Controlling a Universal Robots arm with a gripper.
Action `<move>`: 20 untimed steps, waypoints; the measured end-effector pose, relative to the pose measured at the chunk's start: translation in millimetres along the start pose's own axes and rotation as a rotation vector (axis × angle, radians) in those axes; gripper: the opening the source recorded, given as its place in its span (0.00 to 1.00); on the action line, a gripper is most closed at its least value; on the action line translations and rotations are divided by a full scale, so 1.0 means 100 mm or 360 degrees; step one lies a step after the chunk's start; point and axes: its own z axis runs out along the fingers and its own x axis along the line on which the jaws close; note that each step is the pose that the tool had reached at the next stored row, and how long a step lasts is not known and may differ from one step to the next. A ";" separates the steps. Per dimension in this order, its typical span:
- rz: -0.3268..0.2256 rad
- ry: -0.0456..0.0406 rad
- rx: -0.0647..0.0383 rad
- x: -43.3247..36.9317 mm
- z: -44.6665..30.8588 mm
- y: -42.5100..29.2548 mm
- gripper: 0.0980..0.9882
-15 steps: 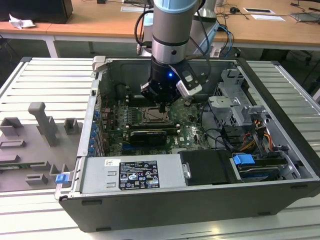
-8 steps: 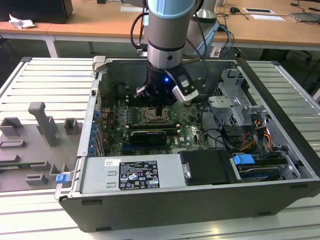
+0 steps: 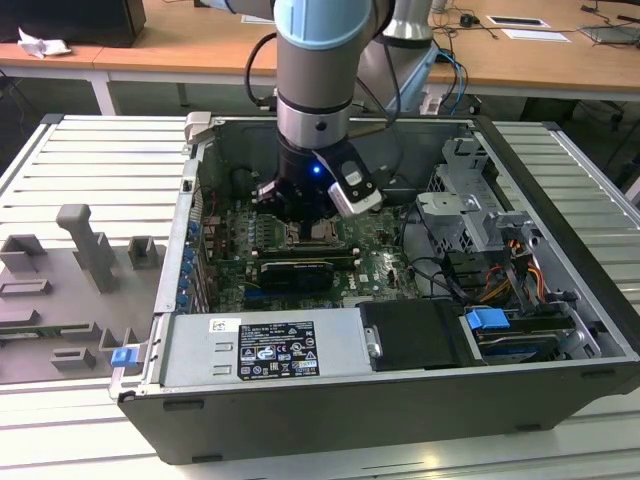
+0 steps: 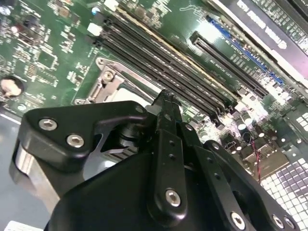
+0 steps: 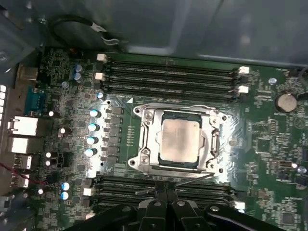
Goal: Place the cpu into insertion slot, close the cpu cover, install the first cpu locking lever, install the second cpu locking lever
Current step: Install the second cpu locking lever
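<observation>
Pincer [image 5: 165, 192]: black fingers drawn together to a narrow tip, nothing between them; in the first wrist view the tip sits at the socket's edge, over the memory slots on that side.
Pincer, second wrist view [image 4: 166, 103]: fingertips meet in a point just over the socket's rim; closed and empty.
Locking lever [image 5: 178, 182]: thin wire lying along the socket edge nearest the tip, long axis parallel to the memory slots; whether the tip touches it cannot be told.
Cpu cover [image 5: 147, 139]: silvery frame lying flat over the socket, window around the chip.
Cpu [image 5: 179, 138]: pale square chip seated in the insertion slot [image 5: 179, 166], just beyond the lever from the tip.
Second lever [image 5: 180, 107]: wire along the far edge of the socket, well beyond the chip.
Key relation: the near lever lies crosswise directly under or just ahead of the tip; the chip lies straight on past it.
Motherboard [image 3: 375, 245]: green board inside the open computer case [image 3: 560, 330]; the arm reaches down over the socket.
Desk [image 3: 90, 170]: slatted surface carrying the case.
</observation>
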 end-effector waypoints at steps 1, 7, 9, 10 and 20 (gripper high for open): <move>0.0000 0.0000 0.0000 0.010 0.020 -0.001 0.01; 0.0000 0.0000 0.0000 0.054 0.154 -0.010 0.01; 0.0000 -0.0001 -0.0013 0.065 0.185 -0.014 0.01; 0.0000 -0.0002 -0.0030 0.088 0.187 -0.014 0.01; 0.0000 -0.0016 -0.0183 0.234 0.248 -0.133 0.01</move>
